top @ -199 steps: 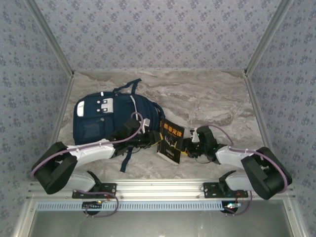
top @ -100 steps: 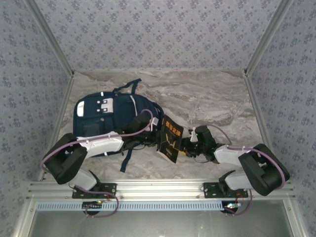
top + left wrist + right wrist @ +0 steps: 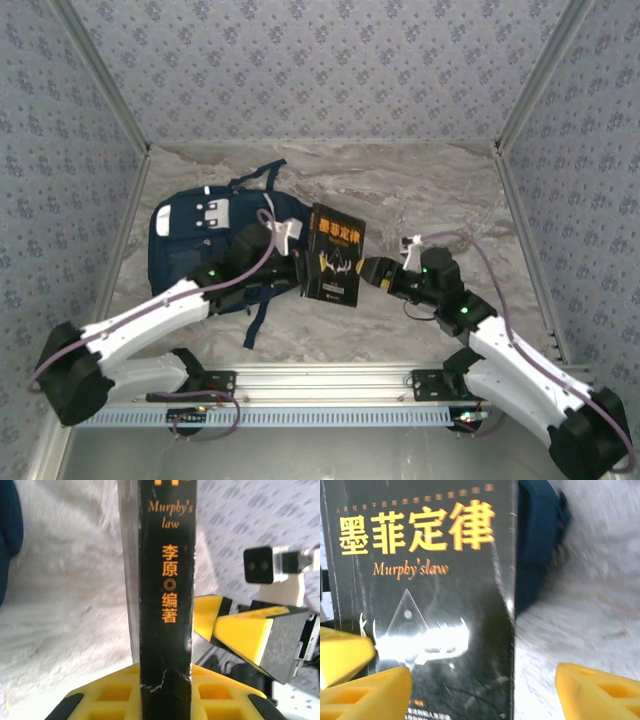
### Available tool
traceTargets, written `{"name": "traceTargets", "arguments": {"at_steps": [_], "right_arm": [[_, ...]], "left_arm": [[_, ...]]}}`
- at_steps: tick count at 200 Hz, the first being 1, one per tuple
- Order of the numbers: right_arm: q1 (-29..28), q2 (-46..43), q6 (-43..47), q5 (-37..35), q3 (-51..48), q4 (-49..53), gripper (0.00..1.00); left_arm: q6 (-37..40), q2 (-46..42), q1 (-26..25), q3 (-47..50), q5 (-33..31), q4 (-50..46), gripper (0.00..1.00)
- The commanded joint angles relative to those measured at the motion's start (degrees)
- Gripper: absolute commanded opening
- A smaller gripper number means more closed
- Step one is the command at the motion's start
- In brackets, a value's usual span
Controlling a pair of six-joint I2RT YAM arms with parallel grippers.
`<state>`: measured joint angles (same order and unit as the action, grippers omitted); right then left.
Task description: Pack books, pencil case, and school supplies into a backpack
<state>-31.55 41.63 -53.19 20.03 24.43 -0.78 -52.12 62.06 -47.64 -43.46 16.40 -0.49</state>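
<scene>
The grey-and-white marbled table (image 3: pixel 420 200), walled on three sides by patterned panels (image 3: pixel 300 70), carries the navy backpack (image 3: pixel 178 252) lying flat on its left half, white buckle patches facing up, one strap (image 3: pixel 254 322) trailing toward the near edge.

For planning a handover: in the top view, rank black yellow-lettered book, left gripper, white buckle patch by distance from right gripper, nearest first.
1. Black book, left of the right gripper.
2. Left gripper, at the book's left edge.
3. White buckle patch, far left, on the backpack.
</scene>
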Motion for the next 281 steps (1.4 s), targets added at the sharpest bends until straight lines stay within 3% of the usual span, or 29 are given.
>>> {"name": "traceTargets", "arguments": {"at_steps": [1, 24, 56, 111, 168, 190, 234, 281], "right_arm": [[-0.5, -5.0, -2.5, -5.1, 0.8, 0.1, 0.81], [-1.1, -7.3, -9.6, -6.4, -1.9, -14.0, 0.83], [-5.4, -3.3, -14.0, -10.0, -1.4, -30.6, 0.85], [-13.7, 9.5, -15.9, -15.2, 4.0, -46.3, 0.96], [-18.8, 21.0, -16.5, -18.1, 8.5, -59.6, 0.95], [-19.4, 25.2, -17.2, -18.8, 11.6, -64.0, 0.88], [-19.6, 27.7, -14.7, -22.6, 16.8, -63.4, 0.75], [-19.5, 28.9, -13.5, -26.1, 17.4, -62.9, 0.45]], "left_arm": [[-2.7, -6.6, 0.2, 0.9, -8.8, 13.0, 0.0], [-7.0, -10.8, -0.7, 4.9, -17.1, 24.3, 0.0], [-10.7, -12.7, -4.0, 6.8, -29.4, 34.1, 0.0], [-13.7, -9.5, -5.3, 2.9, -32.8, 41.1, 0.0], [-14.8, -8.1, -5.4, 2.1, -33.5, 43.1, 0.0], [-15.3, -7.9, -5.7, 2.7, -33.2, 43.7, 0.0], [-16.1, -9.3, -6.5, 4.2, -34.7, 42.5, 0.0], [-15.5, -10.6, -6.6, 5.1, -35.9, 40.7, 0.0]]}}
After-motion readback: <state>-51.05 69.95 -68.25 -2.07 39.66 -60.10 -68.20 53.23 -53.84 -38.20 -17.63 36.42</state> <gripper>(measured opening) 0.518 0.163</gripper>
